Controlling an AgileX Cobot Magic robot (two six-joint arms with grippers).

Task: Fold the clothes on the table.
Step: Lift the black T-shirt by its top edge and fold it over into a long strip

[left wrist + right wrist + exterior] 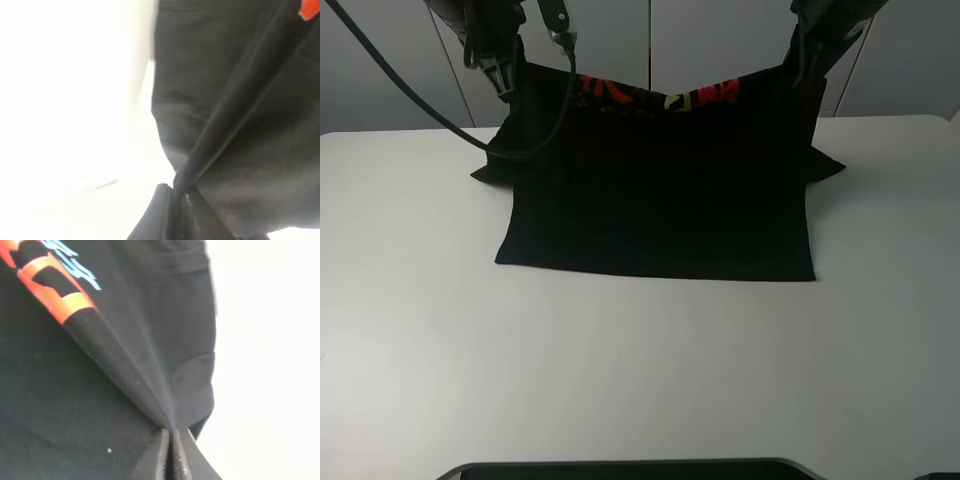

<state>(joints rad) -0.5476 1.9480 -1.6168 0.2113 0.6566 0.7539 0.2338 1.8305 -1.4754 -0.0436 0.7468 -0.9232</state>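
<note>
Where the two arms meet the cloth, each pincer is closed tight on a fold of the black T-shirt [660,200]. The left pincer [177,192] nips the far left corner of the raised part, and the right pincer [170,432] nips the far right corner, with no gap between the jaws.

The edge they hold runs from left to right above the bench [640,370] and sags in the middle. The near half of the shirt lies flat on the far middle of the bench, with its straight hem toward the near side. One sleeve [488,168] points left and the other sleeve [828,165] points right.

The high view shows the red and yellow print [650,95] at the sagging edge. Only the right wrist view shows blue strokes [75,265] beside the red. The left wrist view shows mostly plain black cloth.
</note>
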